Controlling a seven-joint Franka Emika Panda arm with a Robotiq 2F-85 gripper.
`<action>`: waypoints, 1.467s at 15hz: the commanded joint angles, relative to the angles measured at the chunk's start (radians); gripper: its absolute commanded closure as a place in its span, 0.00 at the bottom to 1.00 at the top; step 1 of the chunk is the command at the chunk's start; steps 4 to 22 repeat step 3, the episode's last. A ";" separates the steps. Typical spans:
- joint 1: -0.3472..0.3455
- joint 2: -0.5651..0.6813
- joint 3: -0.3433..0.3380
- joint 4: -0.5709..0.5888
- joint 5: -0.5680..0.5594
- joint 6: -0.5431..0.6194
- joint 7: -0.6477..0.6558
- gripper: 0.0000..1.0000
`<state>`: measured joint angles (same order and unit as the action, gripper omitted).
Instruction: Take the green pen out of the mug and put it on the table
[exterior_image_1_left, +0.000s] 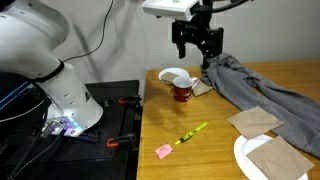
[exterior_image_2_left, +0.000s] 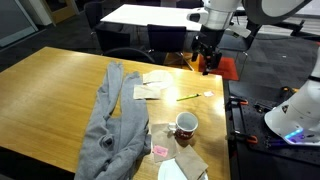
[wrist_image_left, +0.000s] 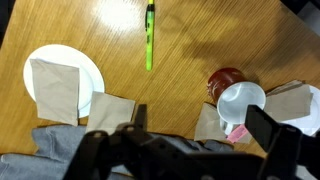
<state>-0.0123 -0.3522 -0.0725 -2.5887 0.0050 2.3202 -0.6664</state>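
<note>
The green pen (exterior_image_1_left: 192, 133) lies flat on the tabletop (exterior_image_1_left: 215, 150), out of the mug (exterior_image_1_left: 181, 92) and well apart from it on the near side (a small pink block (exterior_image_1_left: 163, 151) sits just near-left of the pen). The jaws hang above the far part of the tabletop, released and spread wide, and the wrist view shows the fingers (wrist_image_left: 275, 140) with nothing between them. A white dish (exterior_image_1_left: 172, 75) stands just beside the mug. A grey cloth (exterior_image_1_left: 255, 85) sprawls to the mug's right.
</note>
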 joint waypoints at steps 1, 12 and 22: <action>0.020 0.001 -0.020 0.001 -0.009 -0.002 0.008 0.00; 0.020 0.003 -0.021 0.001 -0.009 -0.002 0.008 0.00; 0.020 0.003 -0.021 0.001 -0.009 -0.002 0.008 0.00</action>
